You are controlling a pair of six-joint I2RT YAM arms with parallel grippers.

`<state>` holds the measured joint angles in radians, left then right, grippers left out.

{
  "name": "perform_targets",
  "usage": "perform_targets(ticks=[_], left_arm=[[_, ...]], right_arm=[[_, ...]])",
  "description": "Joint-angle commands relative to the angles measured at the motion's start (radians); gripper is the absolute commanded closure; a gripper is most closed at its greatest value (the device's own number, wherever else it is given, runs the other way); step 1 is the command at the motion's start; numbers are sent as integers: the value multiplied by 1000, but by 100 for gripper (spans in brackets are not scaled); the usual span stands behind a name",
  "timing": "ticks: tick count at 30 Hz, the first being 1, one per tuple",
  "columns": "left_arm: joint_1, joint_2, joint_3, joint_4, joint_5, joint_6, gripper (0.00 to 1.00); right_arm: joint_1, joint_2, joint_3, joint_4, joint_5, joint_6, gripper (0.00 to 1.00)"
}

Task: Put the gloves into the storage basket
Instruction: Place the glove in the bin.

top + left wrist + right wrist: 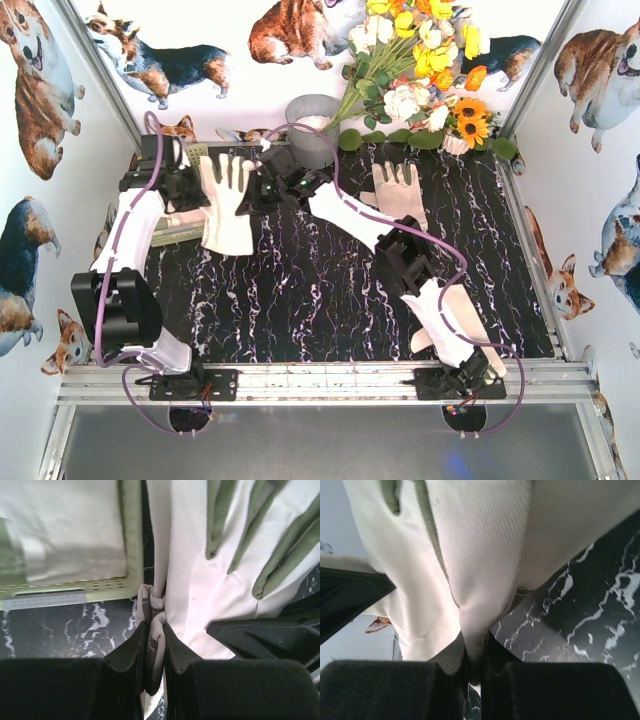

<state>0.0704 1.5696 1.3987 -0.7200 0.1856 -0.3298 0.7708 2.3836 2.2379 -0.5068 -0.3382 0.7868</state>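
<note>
Glove (pixel 228 212) edges sit clamped in left gripper (pixel 154 636) and right gripper (pixel 475 644).

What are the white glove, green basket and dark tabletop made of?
Glove: matte woven cloth; fine ribbing and soft folds show. Basket: smooth moulded plastic, probably, with rows of small holes. Tabletop: black marble look with white veins, possibly only printed.

1. left glove (pixel 226 205) was cream-white, with grey-green finger patches.
2. right glove (pixel 400 192) was plain pinkish-beige.
3. basket (pixel 75 586) was pale yellow-green, with rows of small holes.
4. table (pixel 300 290) was black marble with white veins.
5. walls (pixel 40 250) were white with a corgi print.
6. bucket (pixel 310 125) was grey; flowers (pixel 420 60) were yellow, white and orange.
7. left gripper (pixel 152 630) and right gripper (pixel 475 647) were black; cables (pixel 120 240) were purple.
</note>
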Motion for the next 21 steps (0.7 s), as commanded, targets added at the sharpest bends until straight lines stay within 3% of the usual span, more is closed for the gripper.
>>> perform_targets(ticks=[1, 7, 16, 21], left_arm=[[62, -38, 49, -2, -72, 26, 100], [118, -36, 75, 25, -64, 35, 100], [123, -59, -3, 68, 145, -3, 100], [83, -120, -163, 110, 237, -54, 100]], right_arm=[[2, 48, 87, 200, -9, 45, 100], [5, 80, 124, 260, -4, 62, 100], [7, 65, 114, 268, -67, 67, 100], [1, -74, -118, 210, -92, 21, 100]])
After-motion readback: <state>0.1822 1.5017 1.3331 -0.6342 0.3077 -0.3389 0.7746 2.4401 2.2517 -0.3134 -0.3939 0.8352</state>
